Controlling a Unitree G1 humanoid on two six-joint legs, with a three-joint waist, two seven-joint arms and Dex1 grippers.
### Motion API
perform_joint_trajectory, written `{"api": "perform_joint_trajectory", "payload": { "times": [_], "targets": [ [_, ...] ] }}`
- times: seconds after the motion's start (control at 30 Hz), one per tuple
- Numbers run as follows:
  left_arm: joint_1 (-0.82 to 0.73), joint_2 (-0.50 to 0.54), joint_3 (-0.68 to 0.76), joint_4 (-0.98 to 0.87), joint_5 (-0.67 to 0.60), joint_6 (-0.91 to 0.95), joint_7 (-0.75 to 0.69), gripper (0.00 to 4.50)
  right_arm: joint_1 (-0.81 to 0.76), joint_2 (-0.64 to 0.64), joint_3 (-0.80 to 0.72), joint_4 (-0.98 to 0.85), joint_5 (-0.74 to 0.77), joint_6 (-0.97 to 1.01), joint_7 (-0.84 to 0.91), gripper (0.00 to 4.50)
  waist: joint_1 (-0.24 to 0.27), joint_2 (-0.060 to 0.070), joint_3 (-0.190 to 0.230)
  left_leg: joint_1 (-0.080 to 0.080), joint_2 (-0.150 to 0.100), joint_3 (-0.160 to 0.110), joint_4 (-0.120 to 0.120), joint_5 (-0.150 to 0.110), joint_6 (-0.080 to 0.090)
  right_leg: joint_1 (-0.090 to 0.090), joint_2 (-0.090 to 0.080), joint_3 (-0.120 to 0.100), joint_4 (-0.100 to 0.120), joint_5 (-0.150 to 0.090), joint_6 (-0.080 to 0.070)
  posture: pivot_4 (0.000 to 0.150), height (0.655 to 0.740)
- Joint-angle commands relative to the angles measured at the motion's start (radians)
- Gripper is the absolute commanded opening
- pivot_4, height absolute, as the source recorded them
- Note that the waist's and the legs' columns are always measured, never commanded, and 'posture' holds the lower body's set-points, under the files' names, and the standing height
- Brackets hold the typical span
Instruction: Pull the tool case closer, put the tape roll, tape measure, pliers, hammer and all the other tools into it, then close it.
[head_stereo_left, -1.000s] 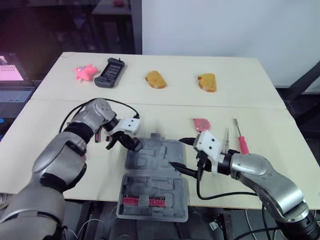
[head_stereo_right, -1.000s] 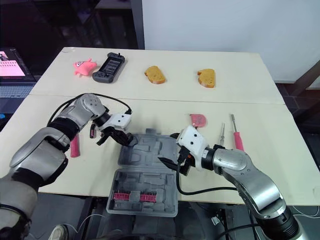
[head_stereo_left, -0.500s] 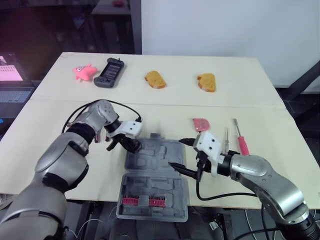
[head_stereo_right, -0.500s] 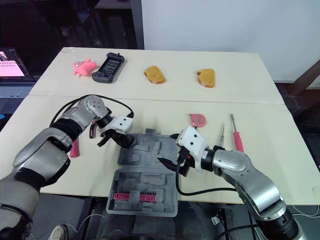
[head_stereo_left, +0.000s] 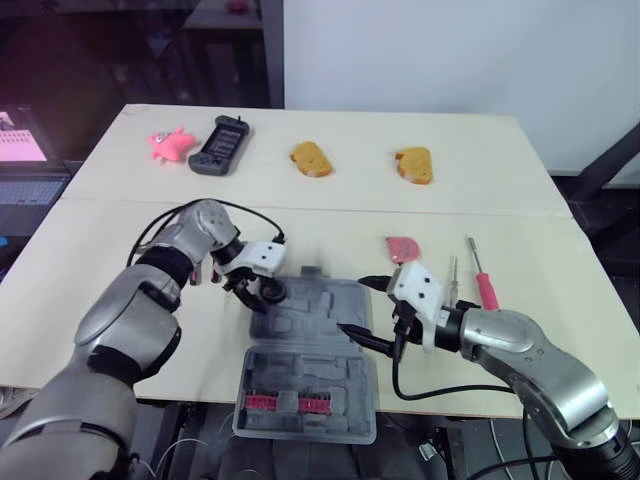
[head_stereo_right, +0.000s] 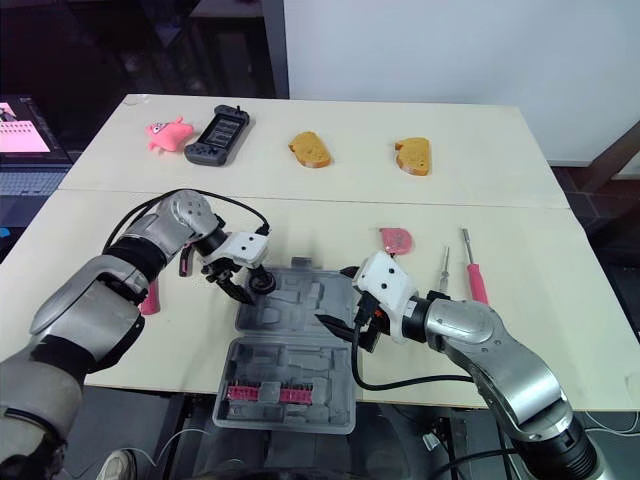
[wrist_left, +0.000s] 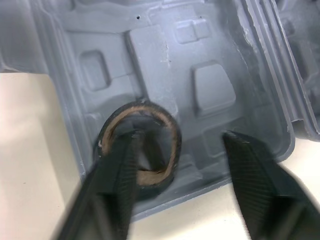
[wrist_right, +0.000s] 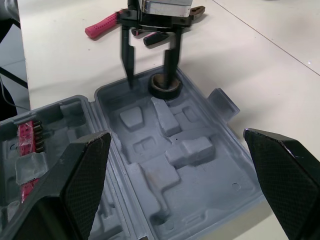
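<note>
**Tape roll goes down into the tool case**

Our left claw (wrist_left: 180, 137) stands with its fingers spread over the far-left corner of the tool case (head_stereo_left: 310, 320). One finger is inside the ring of the tape roll (wrist_right: 165, 92) and the other is apart from it, so we judge nothing is gripped. A second ago this claw was at the case's left edge; now the roll lies in the tray, so the first tool seems packed. Our right claw (head_stereo_left: 352, 305) hangs wide open and empty at the case's right side. Further right wait the tape measure (head_stereo_left: 402, 248) and a screwdriver (head_stereo_left: 485, 285). The pliers (head_stereo_right: 150, 295), left of the case, are half covered by the arm.
</note>
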Motion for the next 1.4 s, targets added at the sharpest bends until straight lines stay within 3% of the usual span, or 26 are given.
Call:
{"api": "perform_joint_trajectory", "payload": {
  "times": [0.03, 0.33, 0.67, 0.77, 0.87, 0.9, 1.4],
  "targets": [
    [-0.01, 0.022, 0.027, -0.04, -0.013, -0.009, -0.005, 2.52, -0.006, 0.003, -0.019, -0.031, 0.011, -0.008, -0.002, 4.5, 0.0, 0.0, 0.0, 0.0, 0.0, 0.0, 0.0, 0.0, 0.0, 0.0, 0.0, 0.0, 0.0, 0.0, 0.0, 0.15, 0.7395],
    [0.017, 0.11, 0.051, -0.164, -0.096, 0.032, -0.005, 2.52, -0.009, 0.003, -0.019, -0.026, 0.012, -0.014, 0.005, 4.5, -0.001, 0.0, 0.0, 0.0, 0.0, 0.0, 0.0, 0.0, 0.0, 0.0, 0.0, 0.0, 0.0, 0.0, 0.0, 0.15, 0.7395],
    [0.177, 0.071, 0.325, -0.243, -0.186, 0.204, 0.007, 2.52, -0.004, 0.011, -0.009, -0.02, 0.005, -0.018, 0.0, 4.5, 0.0, 0.0, 0.0, 0.0, 0.0, -0.001, 0.001, 0.0, 0.0, 0.001, 0.0, -0.001, 0.001, 0.0, 0.0, 0.15, 0.7395],
    [0.227, 0.052, 0.38, -0.292, -0.197, 0.239, 0.036, 1.68, -0.003, 0.016, -0.007, -0.022, 0.006, -0.015, -0.004, 4.5, 0.001, 0.0, 0.0, 0.0, 0.0, -0.001, 0.001, 0.0, 0.0, 0.001, 0.0, -0.001, 0.001, 0.0, 0.0, 0.15, 0.7395],
    [0.281, 0.031, 0.423, -0.341, -0.197, 0.253, 0.095, 0.22, -0.001, 0.02, -0.005, -0.026, 0.008, -0.01, -0.01, 4.5, 0.001, 0.0, 0.0, 0.0, 0.0, -0.001, 0.002, 0.0, 0.0, 0.001, 0.0, -0.001, 0.002, 0.0, 0.0, 0.15, 0.7395],
    [0.3, 0.027, 0.431, -0.349, -0.191, 0.254, 0.111, 0.08, 0.0, 0.021, -0.006, -0.027, 0.009, -0.009, -0.01, 4.5, 0.001, 0.0, 0.0, 0.001, 0.0, -0.001, 0.002, 0.0, 0.0, 0.002, 0.0, -0.001, 0.002, 0.0, 0.0, 0.15, 0.7395],
    [0.367, 0.005, 0.504, -0.346, -0.176, 0.24, 0.176, 0.08, 0.011, 0.022, -0.009, -0.038, 0.013, 0.004, -0.018, 4.5, 0.002, 0.0, 0.0, 0.002, 0.0, -0.001, 0.002, 0.0, 0.0, 0.003, 0.0, -0.001, 0.002, 0.0, 0.0, 0.15, 0.7395]
  ]
}}
